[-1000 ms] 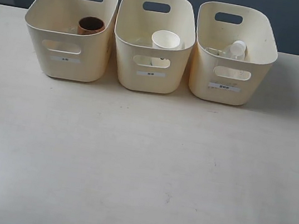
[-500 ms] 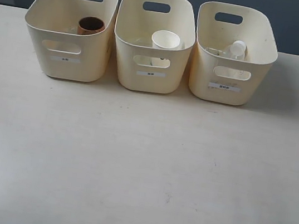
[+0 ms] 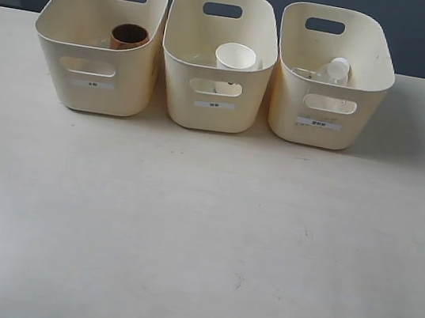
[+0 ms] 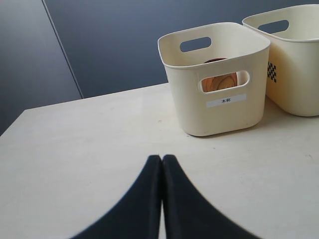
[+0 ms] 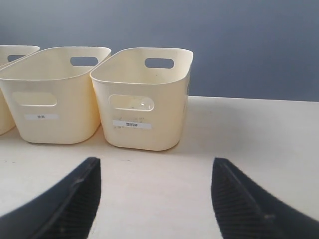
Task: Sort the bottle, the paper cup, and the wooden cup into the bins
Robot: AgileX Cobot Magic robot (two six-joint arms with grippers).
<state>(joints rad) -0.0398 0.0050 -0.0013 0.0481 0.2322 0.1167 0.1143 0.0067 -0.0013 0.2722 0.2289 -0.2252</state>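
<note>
Three cream bins stand in a row at the back of the table. The wooden cup point(image 3: 130, 35) stands upright in the left bin point(image 3: 92, 81), its wood grain showing through that bin's handle hole point(image 4: 219, 81). Inside the middle bin point(image 3: 213, 103) is the white paper cup point(image 3: 236, 56). The clear bottle point(image 3: 334, 71) with its white cap leans in the right bin point(image 3: 322, 123). My left gripper point(image 4: 162, 157) is shut and empty, well in front of the left bin point(image 4: 219, 117). My right gripper point(image 5: 155, 167) is open and empty, facing the right bin point(image 5: 144, 107). Neither gripper appears in the exterior view.
Pale tabletop point(image 3: 201, 237) stretches from the bins to the front edge. A dark blue-grey wall point(image 3: 424, 31) rises behind the bins. In the right wrist view the middle bin point(image 5: 55, 104) stands beside the right one.
</note>
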